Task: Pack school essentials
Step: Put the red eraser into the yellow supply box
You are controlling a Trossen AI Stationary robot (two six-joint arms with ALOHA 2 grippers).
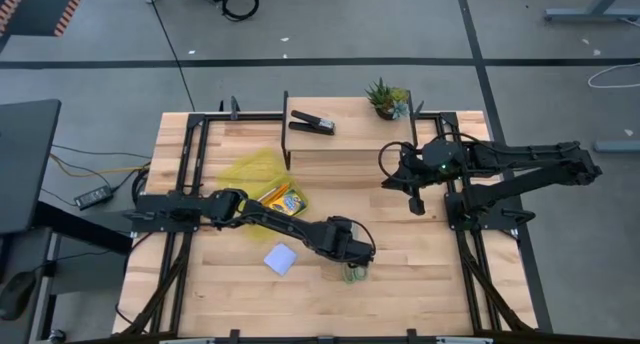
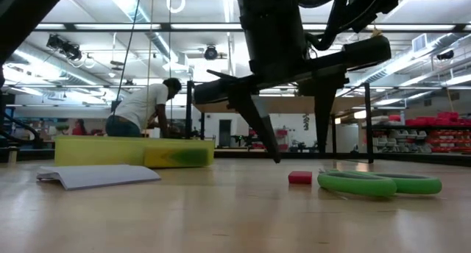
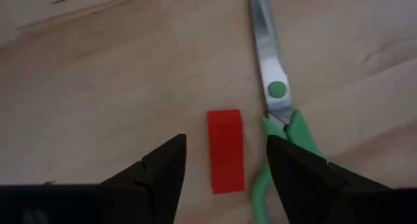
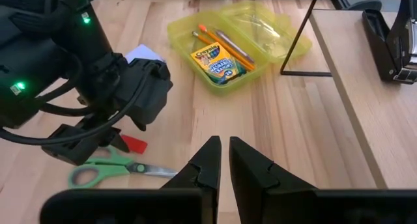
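Right now the left claw (image 3: pixel 225 168) hangs open and empty over the eraser (image 3: pixel 226 150), small, light and firm, best pinched across its long sides.

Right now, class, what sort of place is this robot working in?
Probably a large workshop or lab hall: strip lights on an open ceiling, red-stocked shelving behind, a person at a bench, and a bare concrete floor around the wooden table.
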